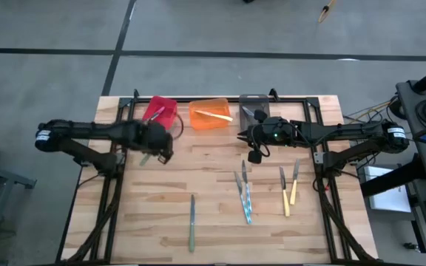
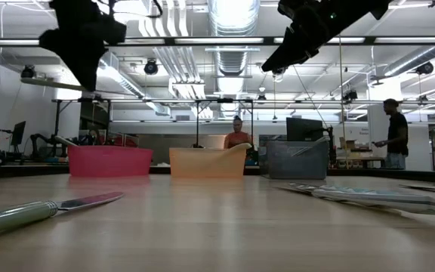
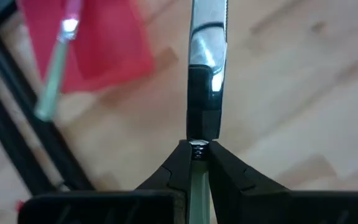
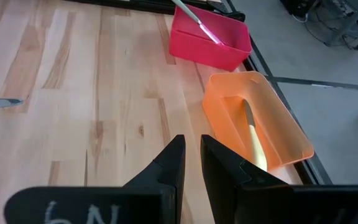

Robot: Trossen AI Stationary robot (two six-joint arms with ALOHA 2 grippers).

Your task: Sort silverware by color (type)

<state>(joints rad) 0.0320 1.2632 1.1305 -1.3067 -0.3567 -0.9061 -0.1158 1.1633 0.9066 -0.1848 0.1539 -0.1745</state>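
1. Left end effector (image 3: 198,151) is clamped on a green-handled knife (image 3: 205,74), gripped at the handle so the blade projects forward, clear of the fingers.
2. The red bin (image 1: 160,111) sits just beyond this end effector; it already holds a green-handled piece, so I judge it the intended drop point.
3. Right end effector (image 4: 192,163) is narrow and holds nothing, hovering beside the orange bin (image 4: 291,134), which contains a yellow-handled utensil (image 4: 253,142).
4. Remaining silverware (image 1: 245,193) lies on the desk (image 1: 161,214), below the right end effector, unsorted.
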